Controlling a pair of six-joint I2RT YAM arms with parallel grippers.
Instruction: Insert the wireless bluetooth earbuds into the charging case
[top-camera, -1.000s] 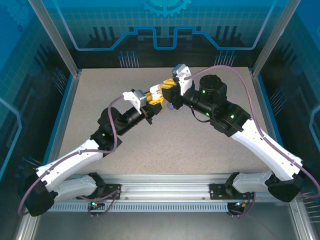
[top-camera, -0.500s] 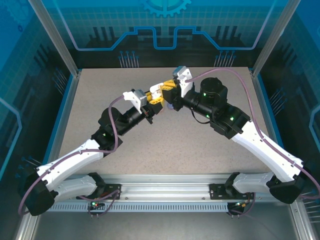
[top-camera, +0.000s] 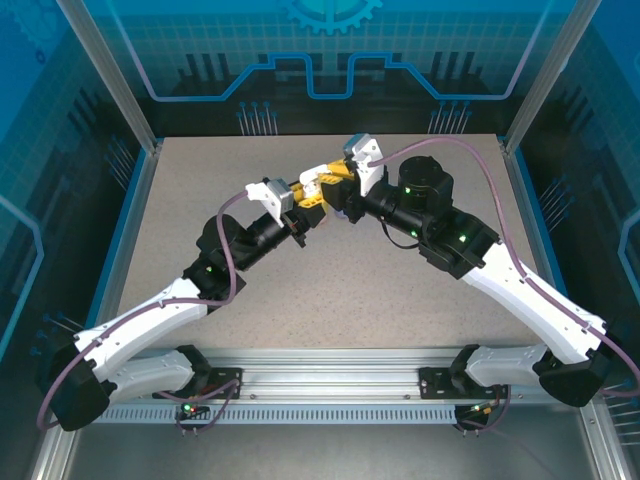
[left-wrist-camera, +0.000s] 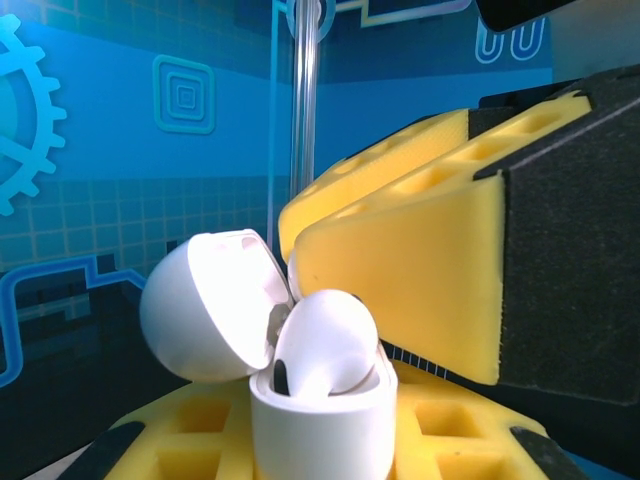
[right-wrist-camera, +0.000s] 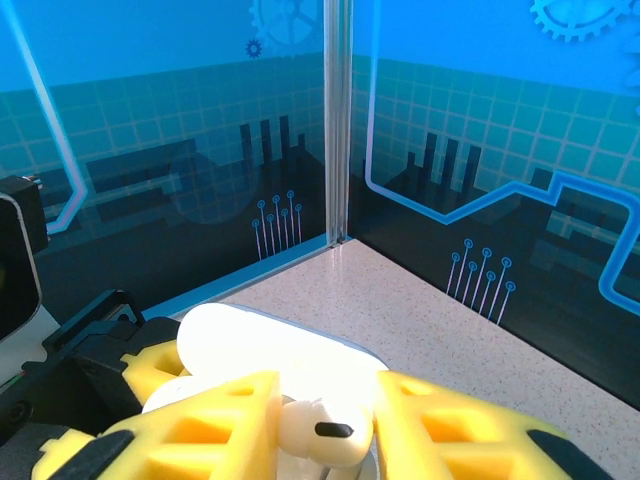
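My left gripper (left-wrist-camera: 320, 445) is shut on the body of a white charging case (left-wrist-camera: 320, 425) and holds it upright above the table, its lid (left-wrist-camera: 205, 305) swung open to the left. One white earbud (left-wrist-camera: 325, 345) sits in the case's mouth, with its rounded head sticking up. My right gripper (right-wrist-camera: 325, 400) comes in from the right and is open. Its yellow fingers (right-wrist-camera: 210, 420) flank the earbud (right-wrist-camera: 325, 432) closely, and the left finger is touching it. In the top view the two grippers meet above the middle back of the table, left (top-camera: 308, 200) and right (top-camera: 335, 180).
The speckled table (top-camera: 400, 290) stretches out below both arms. Blue transparent walls (right-wrist-camera: 480, 200) with an aluminium corner post (right-wrist-camera: 338, 120) close off the back.
The right gripper has shifted slightly toward the front and its fingers have spread a little around the earbud. The left arm and the case have stayed put.
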